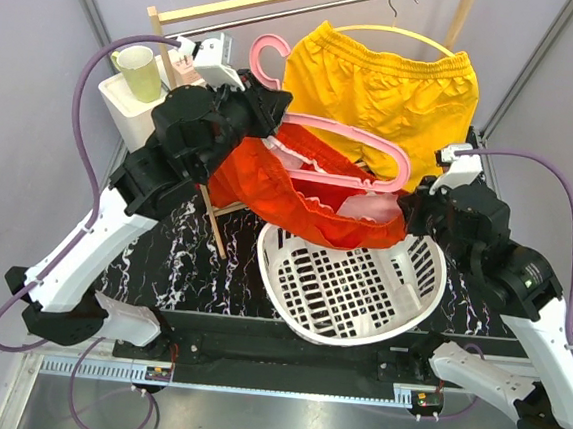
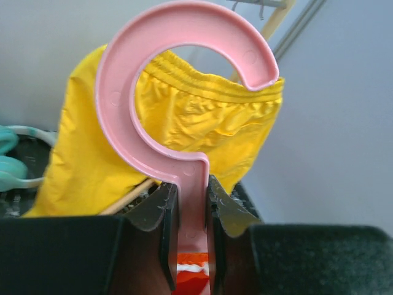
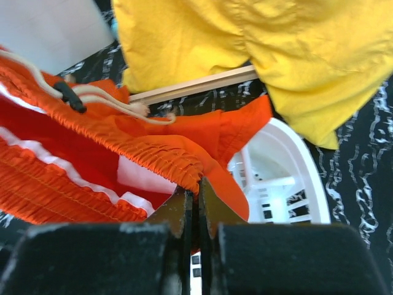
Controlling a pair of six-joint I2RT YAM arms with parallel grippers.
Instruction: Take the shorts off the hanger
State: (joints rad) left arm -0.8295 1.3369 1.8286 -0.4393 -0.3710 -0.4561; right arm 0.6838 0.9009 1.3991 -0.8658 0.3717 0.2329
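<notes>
The orange-red shorts point(image 1: 298, 200) with a white drawstring hang from a pink hanger point(image 1: 348, 140) held over the white basket point(image 1: 361, 281). My left gripper point(image 1: 262, 97) is shut on the pink hanger's neck point(image 2: 193, 203), below its hook point(image 2: 184, 74). My right gripper point(image 1: 416, 208) is shut on the orange-red shorts' elastic waistband point(image 3: 184, 163) at its right end. The yellow shorts point(image 1: 383, 87) hang behind on a cream hanger point(image 1: 422, 38) from the rail point(image 1: 284, 12); they also show in the left wrist view point(image 2: 184, 123) and in the right wrist view point(image 3: 245, 43).
A white box point(image 1: 125, 110) with a pale green cup point(image 1: 137, 69) stands at the back left. A wooden rack with a metal rail crosses the back. A wooden stick point(image 1: 215, 223) leans over the black marbled tabletop point(image 1: 163, 254).
</notes>
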